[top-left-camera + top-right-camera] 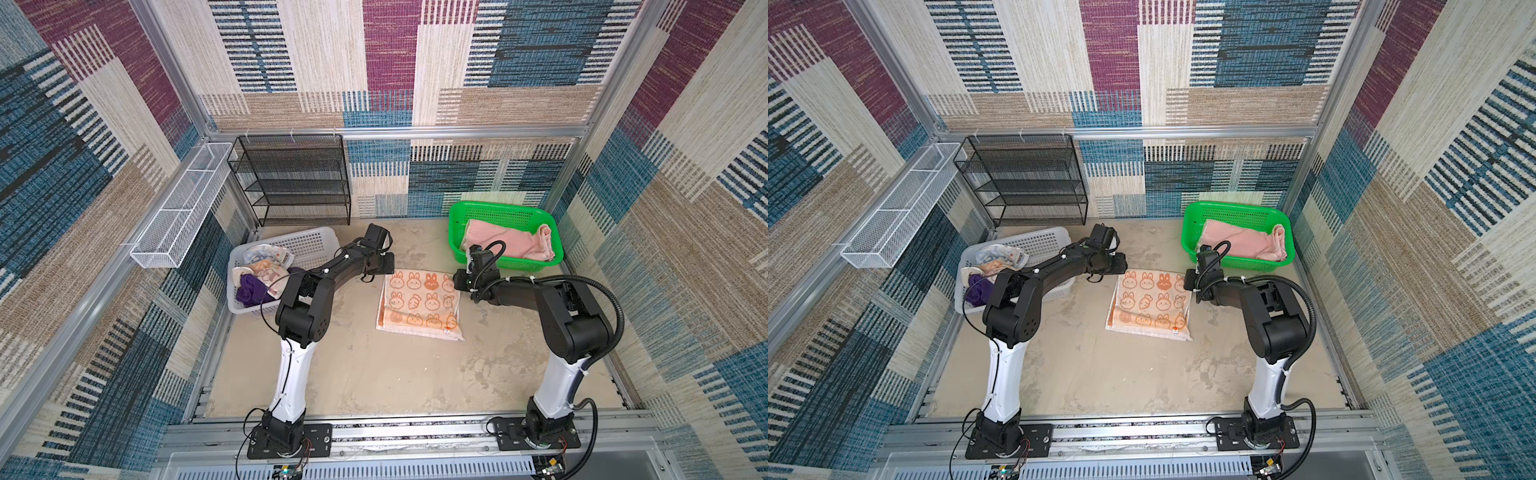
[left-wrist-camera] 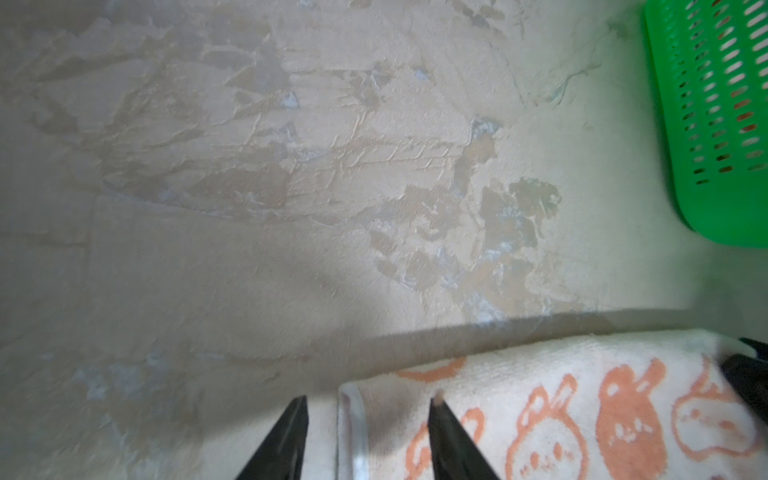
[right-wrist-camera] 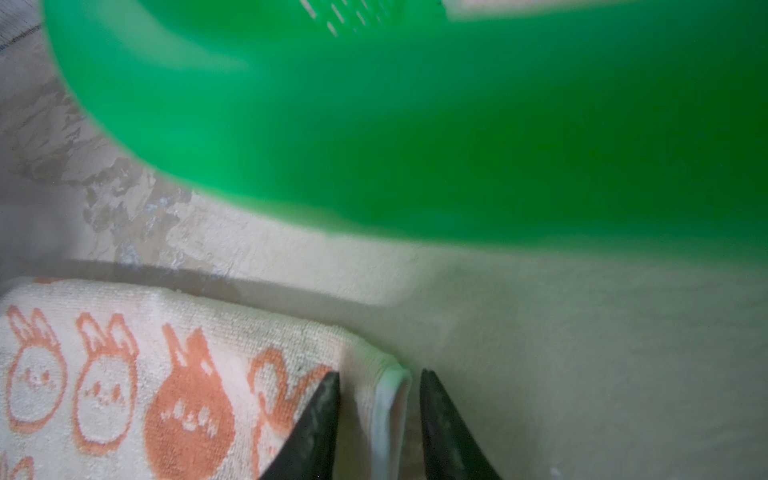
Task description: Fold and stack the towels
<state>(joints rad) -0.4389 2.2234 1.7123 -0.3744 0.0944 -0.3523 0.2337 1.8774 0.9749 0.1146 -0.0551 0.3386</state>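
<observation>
**Q:** Where does the orange towel (image 1: 419,305) lie relative to each pincer?

**A:** Flat, mid-bench (image 1: 374,374). The left pincer (image 2: 368,400) straddles its far-left corner and the right pincer (image 3: 379,373) its far-right corner. Both sets of jaws are narrow around the hem, not yet clamped. The far edge runs left to right, so the fold probably comes nearward.

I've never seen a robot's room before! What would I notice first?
The whitish terry towel with orange bunnies lies folded in the middle of the beige table, and the left gripper and right gripper each straddle one far corner, jaws apart. Next comes the bright green perforated plastic basket at the back right, holding a bunched pink terry towel.
</observation>
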